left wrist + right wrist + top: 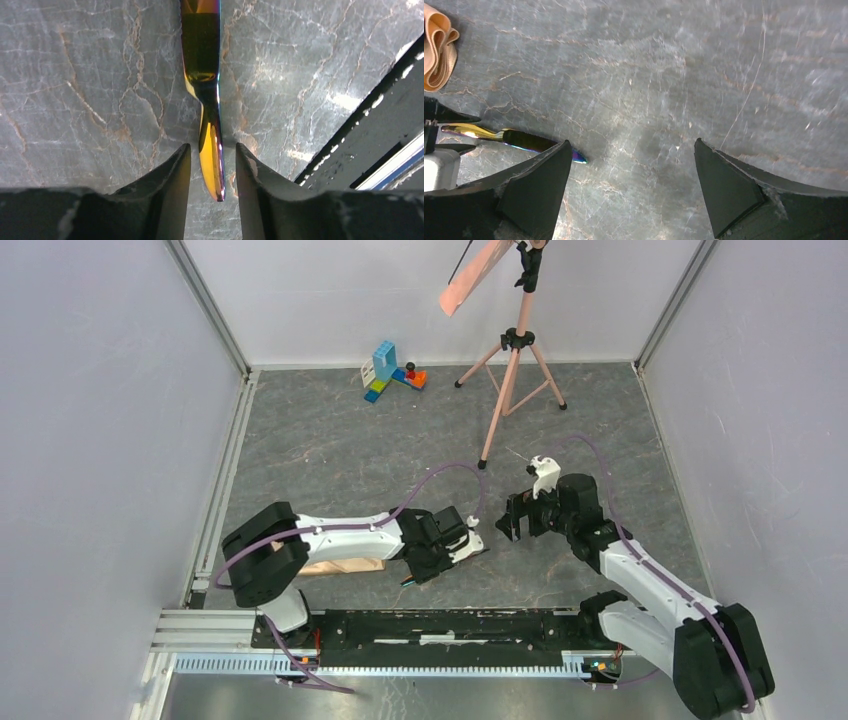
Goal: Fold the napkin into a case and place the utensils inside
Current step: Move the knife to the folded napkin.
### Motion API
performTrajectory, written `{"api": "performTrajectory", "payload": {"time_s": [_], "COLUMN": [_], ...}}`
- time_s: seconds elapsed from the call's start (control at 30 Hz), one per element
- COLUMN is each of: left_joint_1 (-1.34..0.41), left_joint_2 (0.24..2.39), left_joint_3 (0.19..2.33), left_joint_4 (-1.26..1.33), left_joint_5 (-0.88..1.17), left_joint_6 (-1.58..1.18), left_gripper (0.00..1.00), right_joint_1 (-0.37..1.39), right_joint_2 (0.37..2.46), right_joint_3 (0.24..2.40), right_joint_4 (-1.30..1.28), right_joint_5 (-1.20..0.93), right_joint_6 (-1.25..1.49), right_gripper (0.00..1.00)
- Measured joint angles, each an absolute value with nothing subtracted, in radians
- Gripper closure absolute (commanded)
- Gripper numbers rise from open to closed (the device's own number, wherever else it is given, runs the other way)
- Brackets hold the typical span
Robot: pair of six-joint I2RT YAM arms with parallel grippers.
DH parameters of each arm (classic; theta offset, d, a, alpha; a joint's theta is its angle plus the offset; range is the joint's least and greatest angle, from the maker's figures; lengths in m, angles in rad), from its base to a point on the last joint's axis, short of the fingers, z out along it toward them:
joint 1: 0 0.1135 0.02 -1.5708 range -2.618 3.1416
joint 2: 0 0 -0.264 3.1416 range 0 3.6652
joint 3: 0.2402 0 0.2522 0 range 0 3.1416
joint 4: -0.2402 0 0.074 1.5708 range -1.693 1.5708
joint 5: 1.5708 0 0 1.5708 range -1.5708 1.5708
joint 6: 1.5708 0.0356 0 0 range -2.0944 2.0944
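Left gripper [212,146] fingers [170,180] filled the bottom of the left wrist view, and the handle end of the iridescent purple-gold knife [202,60] sat between them. Thin gaps showed on both sides of the handle, so the jaws read as slightly parted and straddling it, opening to let it go.

The knife lay flat on the grey marbled table [350,440], to the robot's right of the case [345,566]. Its long axis ran straight out from the left wrist, handle toward the case side and blade pointing away from it.

The case was a layered peach-tan fold on the table, partly under the left arm, so it sat behind the left claw rather than ahead of it.

Right gripper [632,144] hung farther right of the case, past the blade tip. Its jaws were spread wide with nothing between them, only bare table.

The second, black utensil could not be made out in any view.

Judgement: the step in hand was letting go of the knife on the table, for the right gripper to take. The left arm was clearly the nearer one and already lined up along the handle. The coming move called for the left gripper to open and back away, then the right gripper to close on the knife. Whether the case mouth faced the knife could not be told. One risk was the thin handle slipping or twisting in the pinch.
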State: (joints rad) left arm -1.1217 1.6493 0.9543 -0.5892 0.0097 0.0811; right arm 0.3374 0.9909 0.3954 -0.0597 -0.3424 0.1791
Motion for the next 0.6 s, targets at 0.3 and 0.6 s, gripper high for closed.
{"api": "performTrajectory", "payload": {"time_s": [0.3,0.6], "left_joint_1": [-1.116,-0.832], "left_joint_2": [1.304,0.717], "left_joint_3": [0.893,0.831], "left_joint_4": [-0.582,-0.511], "left_joint_5": [0.017,0.075], "left_joint_6": [0.087,-0.006], "left_gripper": [0.29,0.18], "right_joint_1": [0.406,0.513], "right_joint_2": [0.839,0.846], "right_joint_3": [0.366,0.324], "right_joint_4": [0.086,0.179], "right_joint_5": [-0.326,-0.524], "right_joint_6": [-0.074,-0.438], "right_gripper": [0.02,0.05]}}
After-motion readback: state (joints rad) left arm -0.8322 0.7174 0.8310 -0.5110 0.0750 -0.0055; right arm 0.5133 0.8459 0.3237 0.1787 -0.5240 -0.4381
